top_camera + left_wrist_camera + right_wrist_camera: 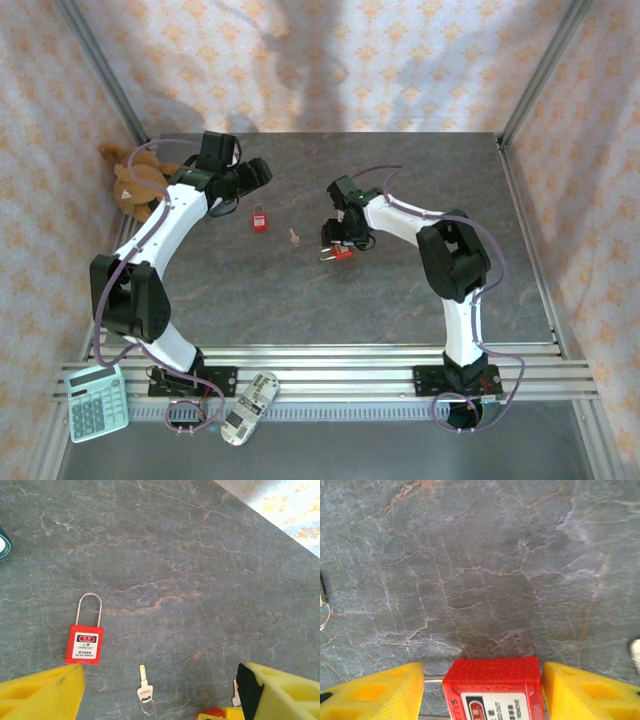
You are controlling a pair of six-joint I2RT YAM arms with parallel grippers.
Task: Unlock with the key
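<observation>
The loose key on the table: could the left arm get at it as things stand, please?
Probably yes. The key lies flat on bare table, in front of the open left gripper, with nothing over it; the red padlock sits apart to one side.

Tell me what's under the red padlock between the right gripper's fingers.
Gray marbled table shows beyond and beside the red padlock, which sits between the right gripper's yellow fingers. The spot directly beneath its body is covered, so nothing there can be told.
</observation>
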